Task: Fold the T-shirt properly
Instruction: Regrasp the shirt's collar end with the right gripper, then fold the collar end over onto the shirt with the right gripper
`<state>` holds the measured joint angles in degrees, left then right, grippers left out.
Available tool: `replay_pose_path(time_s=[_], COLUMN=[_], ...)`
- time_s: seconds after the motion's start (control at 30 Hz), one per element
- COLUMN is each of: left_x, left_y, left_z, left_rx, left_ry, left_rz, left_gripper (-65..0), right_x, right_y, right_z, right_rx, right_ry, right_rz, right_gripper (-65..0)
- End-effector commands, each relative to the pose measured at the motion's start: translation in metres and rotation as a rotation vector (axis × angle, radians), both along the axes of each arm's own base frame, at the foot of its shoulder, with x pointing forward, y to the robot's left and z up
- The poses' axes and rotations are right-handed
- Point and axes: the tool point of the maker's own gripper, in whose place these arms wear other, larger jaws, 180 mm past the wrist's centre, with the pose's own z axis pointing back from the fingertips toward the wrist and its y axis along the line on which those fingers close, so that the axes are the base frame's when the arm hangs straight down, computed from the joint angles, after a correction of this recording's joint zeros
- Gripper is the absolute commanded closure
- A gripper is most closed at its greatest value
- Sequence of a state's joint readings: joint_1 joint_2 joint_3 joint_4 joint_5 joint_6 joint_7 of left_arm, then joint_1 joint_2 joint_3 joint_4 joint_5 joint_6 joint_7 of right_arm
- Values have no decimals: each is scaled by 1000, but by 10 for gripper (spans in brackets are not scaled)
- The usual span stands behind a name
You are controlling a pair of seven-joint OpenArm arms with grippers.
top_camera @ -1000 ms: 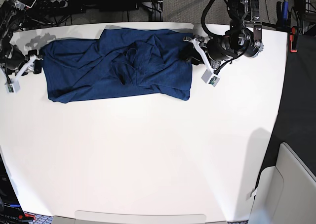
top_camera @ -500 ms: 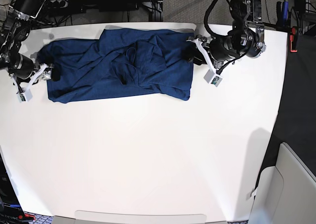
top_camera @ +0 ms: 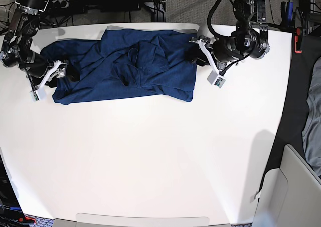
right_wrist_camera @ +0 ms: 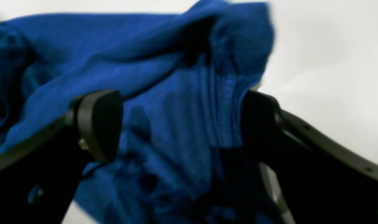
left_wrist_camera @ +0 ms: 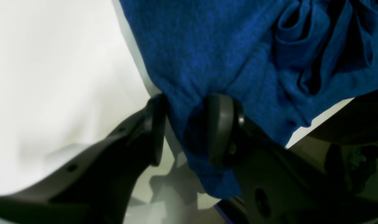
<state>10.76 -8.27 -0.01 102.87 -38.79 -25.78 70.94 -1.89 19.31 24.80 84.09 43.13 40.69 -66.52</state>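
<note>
Shirt: I see the T-shirt point(top_camera: 120, 71) lying in a crumpled heap at the far side of the white table point(top_camera: 150, 157). It is dark blue and has lumps and folds in the middle.

Left arm: My left gripper point(left_wrist_camera: 182, 130) is at one end of the shirt, on the right side of the base view. Its jaws sit close together with the edge of the cloth between them. I think they are pinching it.

Right arm: My right gripper point(right_wrist_camera: 179, 124) is at the other end of the shirt. Its jaws are wide apart, one on each side of a raised bit of cloth with a stitched hem. They are not squeezing it yet.

How it feels, I guess: The shirt looks soft, floppy and light. It will sag and bunch up if I lift it from one spot only.

Where to hold: I would grab it at the hem or a seam, where the cloth is thicker, with one arm at each end.

What could go wrong: The jaws may pinch just one layer, or the cloth may slip out.
</note>
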Motion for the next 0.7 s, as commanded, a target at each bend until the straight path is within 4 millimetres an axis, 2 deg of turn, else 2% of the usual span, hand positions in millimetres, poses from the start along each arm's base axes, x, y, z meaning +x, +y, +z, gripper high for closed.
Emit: replay_pose_path(time_s=[0.0,0.13,0.2,0.43,0.63,0.67], left_x=[3,4,4,4,4,4], left_y=[1,0,0,0,0,0], left_z=[5,5,5,6,6,6], left_rx=[1,-2,-2,-2,-2,-2], left_ry=[-18,-18,-18,-20,-20,-20], left_rz=[-10,-9,-9,-9,-9,-9], left_gripper=[-200,-200,-200,-200,-199,-199], right_x=[-27,-28,-30,-44,-40,-38], right_y=[-6,-6,-4,34,56,59], right_z=[-18,-17,-18,-34,-35,-32], right_rx=[-69,-70,-67,12,66,66], right_ry=[137,131,137,203,190,178], right_rz=[28,29,31,51,52,55], right_gripper=[-459,-289,-234,-223,-214,-196])
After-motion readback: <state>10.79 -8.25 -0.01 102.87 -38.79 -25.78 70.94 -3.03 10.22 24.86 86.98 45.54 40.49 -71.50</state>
